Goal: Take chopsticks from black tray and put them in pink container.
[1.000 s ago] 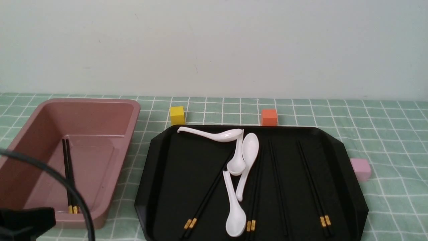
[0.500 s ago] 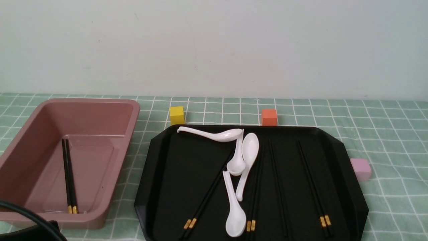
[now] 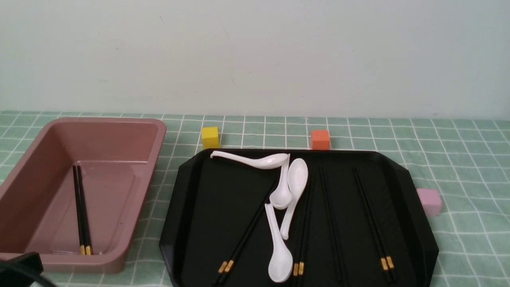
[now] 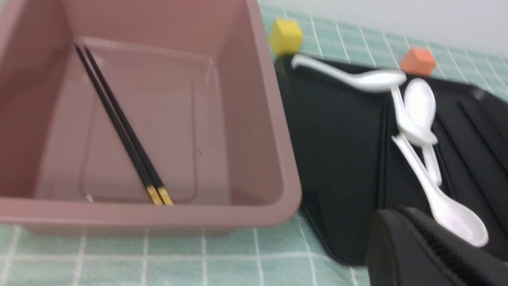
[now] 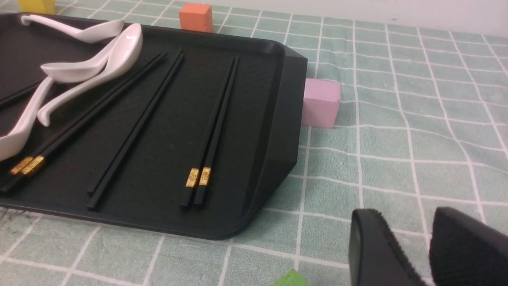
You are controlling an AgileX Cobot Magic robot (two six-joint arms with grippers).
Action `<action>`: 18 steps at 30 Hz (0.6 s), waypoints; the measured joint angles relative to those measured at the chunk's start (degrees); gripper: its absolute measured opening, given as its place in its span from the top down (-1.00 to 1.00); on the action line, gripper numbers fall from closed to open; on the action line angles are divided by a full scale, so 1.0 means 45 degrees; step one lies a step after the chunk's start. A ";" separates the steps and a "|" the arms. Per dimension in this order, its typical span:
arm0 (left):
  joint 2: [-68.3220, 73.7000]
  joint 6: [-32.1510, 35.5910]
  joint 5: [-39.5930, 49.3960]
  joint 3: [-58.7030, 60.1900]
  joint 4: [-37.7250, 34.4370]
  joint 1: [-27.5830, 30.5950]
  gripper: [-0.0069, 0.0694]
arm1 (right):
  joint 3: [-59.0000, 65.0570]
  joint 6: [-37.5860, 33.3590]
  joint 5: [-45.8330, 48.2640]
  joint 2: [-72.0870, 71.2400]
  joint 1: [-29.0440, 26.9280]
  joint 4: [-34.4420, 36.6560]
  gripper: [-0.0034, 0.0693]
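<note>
One pair of black chopsticks (image 3: 81, 211) (image 4: 123, 127) lies on the floor of the pink container (image 3: 157, 155) (image 4: 258, 119), gold bands toward me. On the black tray (image 3: 402, 169) (image 5: 278, 119) lie more chopsticks: a slanted pair (image 3: 243, 239), a pair (image 3: 303, 223) beside the spoons, another pair and a right-hand pair (image 3: 372, 219) (image 5: 214, 135). My left gripper (image 4: 397, 216) is shut and empty, hanging near the pink container's near edge. My right gripper (image 5: 414, 234) stands open over the cloth, right of the tray, with nothing between its fingers.
Several white soup spoons (image 3: 279, 191) lie tangled mid-tray. A yellow cube (image 3: 210, 137) and an orange cube (image 3: 320, 139) stand behind the tray, a pale pink cube (image 3: 429, 201) at its right edge. A green block (image 5: 291, 279) sits near my right gripper. A black left arm part (image 3: 18, 271) shows bottom-left.
The left arm and its cable have drawn back down toward the lower left corner of the front view, uncovering the container. The chopsticks inside it have not moved.
</note>
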 joint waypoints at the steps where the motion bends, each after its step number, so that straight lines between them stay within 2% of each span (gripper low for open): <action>1: -0.0462 -0.0221 -0.0307 0.0279 0.0297 -0.0228 0.85 | 0.0000 0.0000 0.0000 0.0000 0.0000 0.0000 0.25; 4: -0.1465 -0.1305 -0.0660 0.0998 0.1474 -0.0961 0.85 | 0.0000 0.0000 0.0000 0.0000 0.0000 0.0000 0.25; 6: -0.2426 -0.3195 -0.1323 0.1766 0.2918 -0.1656 0.85 | 0.0000 0.0000 0.0000 0.0000 0.0000 0.0000 0.25; 10: -0.3370 -0.5547 -0.2072 0.2794 0.4805 -0.2105 0.85 | 0.0000 0.0000 0.0000 0.0000 0.0000 0.0000 0.25; 14: -0.3956 -0.6734 -0.2117 0.3643 0.5875 -0.2106 0.83 | 0.0000 0.0000 0.0000 0.0000 0.0000 0.0000 0.25; 18: -0.4005 -0.7184 -0.1863 0.4198 0.6317 -0.2106 0.82 | 0.0000 0.0000 0.0000 0.0000 0.0000 0.0000 0.25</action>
